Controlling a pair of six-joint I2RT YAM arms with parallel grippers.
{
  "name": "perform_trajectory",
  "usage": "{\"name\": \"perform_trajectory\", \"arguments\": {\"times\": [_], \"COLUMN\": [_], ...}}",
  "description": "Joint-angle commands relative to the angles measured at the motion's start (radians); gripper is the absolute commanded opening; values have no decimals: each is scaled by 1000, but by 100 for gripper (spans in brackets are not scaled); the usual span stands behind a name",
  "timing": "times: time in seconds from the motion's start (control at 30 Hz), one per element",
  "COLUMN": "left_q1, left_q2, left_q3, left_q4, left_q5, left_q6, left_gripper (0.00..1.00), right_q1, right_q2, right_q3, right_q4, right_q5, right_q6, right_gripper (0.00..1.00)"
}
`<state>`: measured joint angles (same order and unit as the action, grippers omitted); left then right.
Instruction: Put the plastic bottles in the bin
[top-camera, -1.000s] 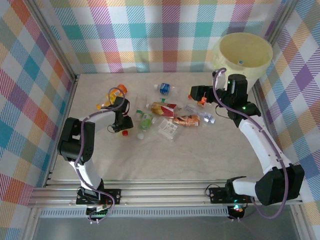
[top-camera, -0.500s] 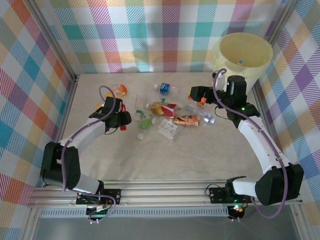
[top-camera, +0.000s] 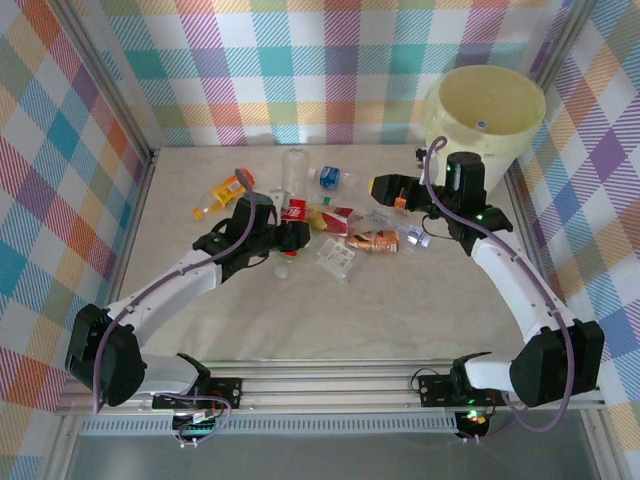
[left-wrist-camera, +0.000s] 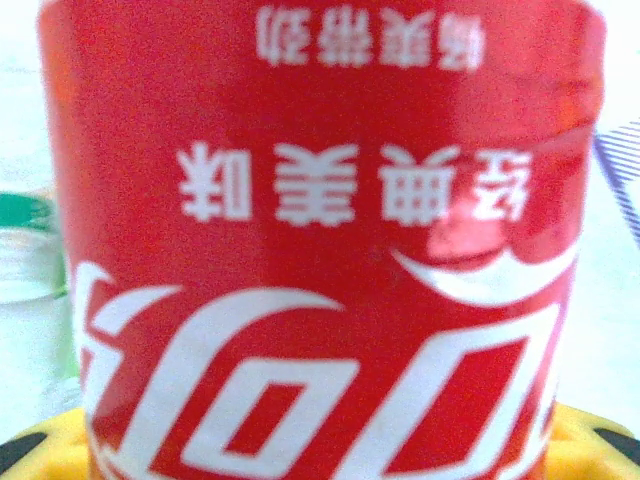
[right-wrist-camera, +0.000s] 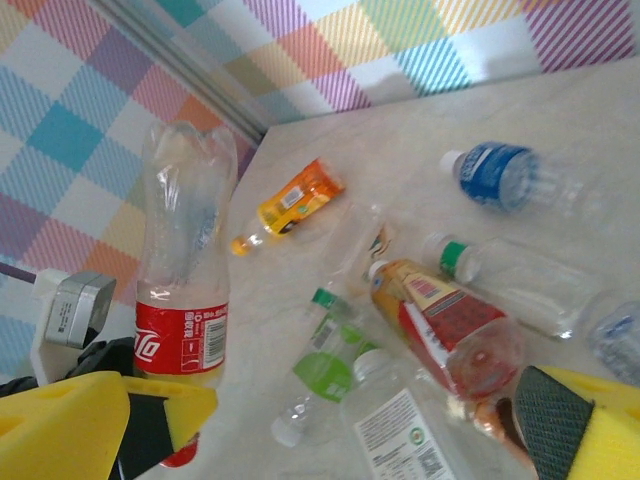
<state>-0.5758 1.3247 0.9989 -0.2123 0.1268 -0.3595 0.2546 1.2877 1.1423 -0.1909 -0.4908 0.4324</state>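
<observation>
1. Gripping a clear cola bottle (top-camera: 293, 178) by its red-label section, the L gripper (top-camera: 291, 228) is holding it roughly upright over the table (top-camera: 300, 330), jaws narrowed onto the bottle.
2. L wrist view: the red label w/ white lettering is sitting right up against the cam. Yellow fingertips (left-wrist-camera: 40, 450) are showing at both lower corners, against the bottle.
3. R gripper (top-camera: 384, 187) is hovering just right of the bottle pile w/ jaws spread wide, holding nothing. Its yellow fingers (right-wrist-camera: 60, 420) are showing at the lower corners of the R wrist view.
4. Bin (top-camera: 500, 100) is sitting at the far-right corner, behind the R arm, well apart from the held bottle. A small blue-white item is lying inside, too small to ID.
5. Loose bottles are lying on the table: orange bottle (top-camera: 222, 193) at far left, blue-label bottle (top-camera: 330, 177) near the back. Red-and-yellow-label bottle (top-camera: 332, 214), orange-label bottle (top-camera: 372, 240) and white-label clear bottle (top-camera: 337, 258) are clustering mid-table betw. the two grippers.
6. Green-label bottle (right-wrist-camera: 325, 372) is lying on the table just right of the held bottle in R wrist view.
</observation>
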Motion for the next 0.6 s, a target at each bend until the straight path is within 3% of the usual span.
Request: {"name": "perform_trajectory", "arguments": {"times": [0.0,0.27,0.57], "left_q1": [-40,-74,-116], "left_q2": [0,62,90], "left_q3": [58,95,112], "left_q4": [109,299,380], "left_q5": [65,347,483], "left_q6": [18,-50,-58], "left_gripper": [37,37,37], "right_q1": [14,39,46], "right_q2": [9,32,96], "right_q3": [23,75,129], "right_q4": [16,47,126], "right_q5": [-112,-271,-300], "right_q6": [62,121,190], "right_gripper": [100,100,100]}}
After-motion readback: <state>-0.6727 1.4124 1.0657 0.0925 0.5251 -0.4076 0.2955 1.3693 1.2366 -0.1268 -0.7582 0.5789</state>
